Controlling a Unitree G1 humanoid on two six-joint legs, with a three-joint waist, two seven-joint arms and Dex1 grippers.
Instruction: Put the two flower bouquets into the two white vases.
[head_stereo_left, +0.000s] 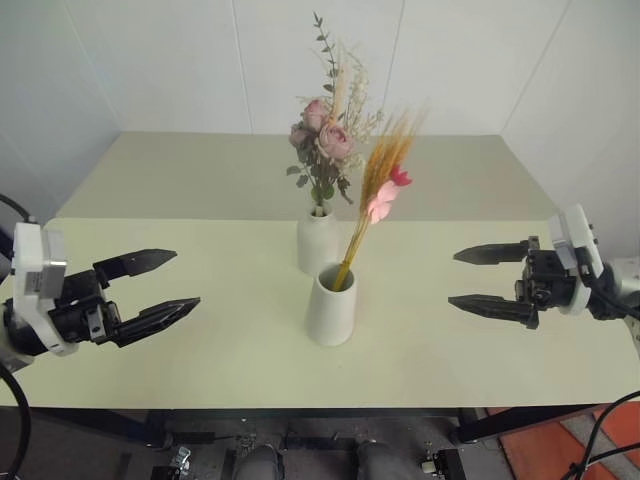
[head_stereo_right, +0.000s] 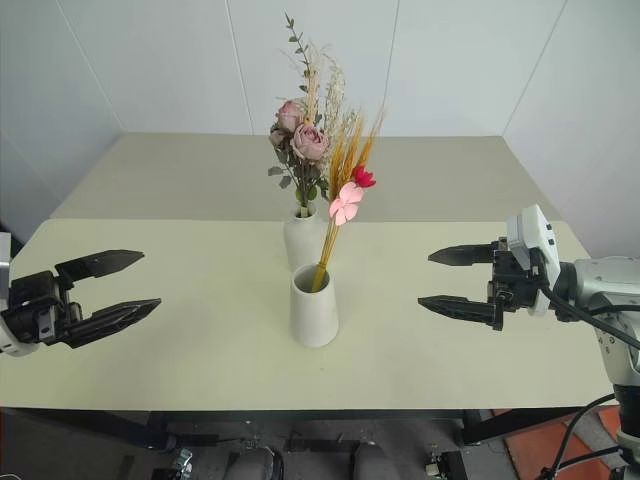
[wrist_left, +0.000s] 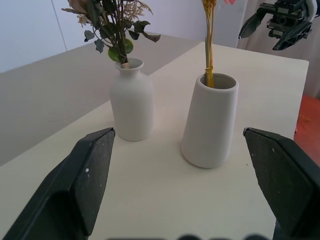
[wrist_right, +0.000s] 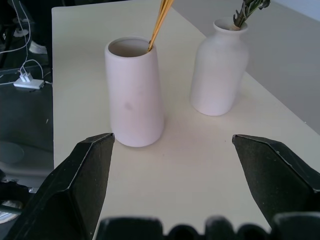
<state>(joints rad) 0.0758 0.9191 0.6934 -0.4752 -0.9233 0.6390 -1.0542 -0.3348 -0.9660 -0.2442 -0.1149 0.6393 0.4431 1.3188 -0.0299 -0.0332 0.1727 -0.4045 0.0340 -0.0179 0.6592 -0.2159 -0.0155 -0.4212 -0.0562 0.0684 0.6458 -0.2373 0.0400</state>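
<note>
Standing filled: both bouquets in their vases

Cut off in the wrist views are the flower heads: the left wrist view trims the rose bouquet (head_stereo_left: 327, 125) to its lower leaves, and the right wrist view leaves the wheat bouquet (head_stereo_left: 380, 190) as bare yellow stalks. Inside the cone vase (head_stereo_left: 332, 305) the stalk ends are hidden below the rim. The wheat stalks lean against that rim, tilting away from the bottle vase (head_stereo_left: 318, 241), whose narrow neck holds the roses upright. The bottle vase stands just behind the cone vase on the counter (head_stereo_left: 200, 350), near it but apart. The left tool (head_stereo_left: 165, 284) is well to one side of the cone vase, jaws spread wide and holding nothing; the right tool (head_stereo_left: 472, 279) is well to the other side, equally wide and empty. The left wrist view also catches the right tool beyond the cone vase.
</note>
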